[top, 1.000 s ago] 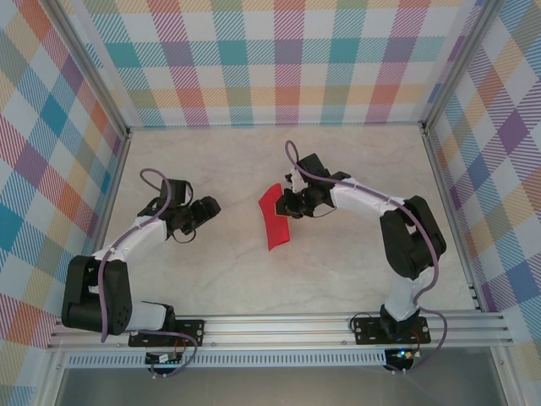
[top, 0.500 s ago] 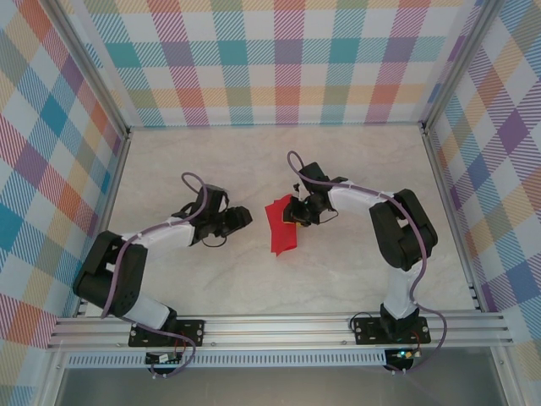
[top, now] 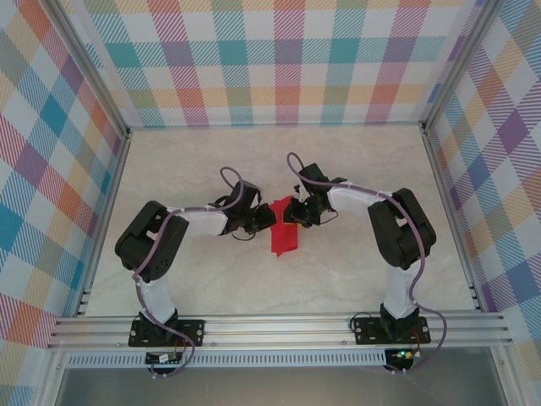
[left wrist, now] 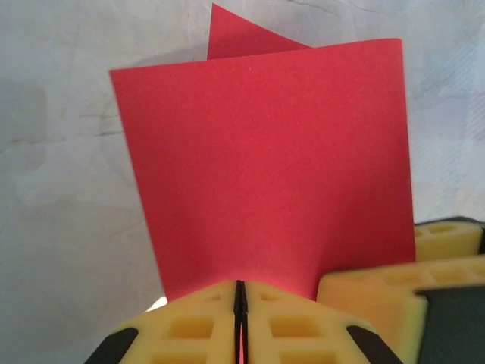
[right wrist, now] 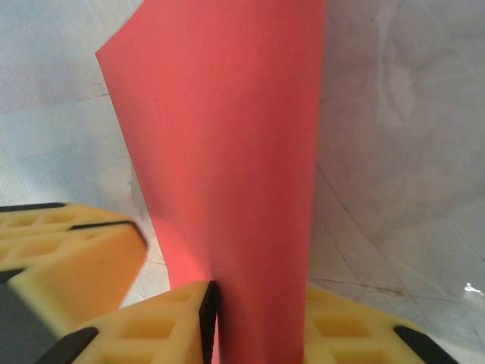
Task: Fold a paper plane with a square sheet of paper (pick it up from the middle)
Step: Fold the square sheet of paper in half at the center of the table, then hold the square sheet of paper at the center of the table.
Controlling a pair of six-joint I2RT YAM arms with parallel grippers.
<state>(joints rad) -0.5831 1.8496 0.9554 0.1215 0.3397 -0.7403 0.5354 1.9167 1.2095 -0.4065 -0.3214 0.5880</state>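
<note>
The square sheet of paper is red, bent and raised off the table between both grippers at mid-table. In the left wrist view the sheet stands up from my left gripper, whose yellow pads are pressed together on its lower edge. In the right wrist view the sheet bows up as a curved fold between the fingers of my right gripper, which stand apart. From above, the left gripper and the right gripper meet almost tip to tip at the sheet's upper end.
The marble-patterned table is ringed by checked walls and metal posts. The right gripper's yellow finger crowds the left wrist view. The left gripper's finger crowds the right wrist view.
My left arm swung right from open table to the sheet and shut on its edge. The right gripper's jaws eased apart around the sheet, which shifted slightly.
</note>
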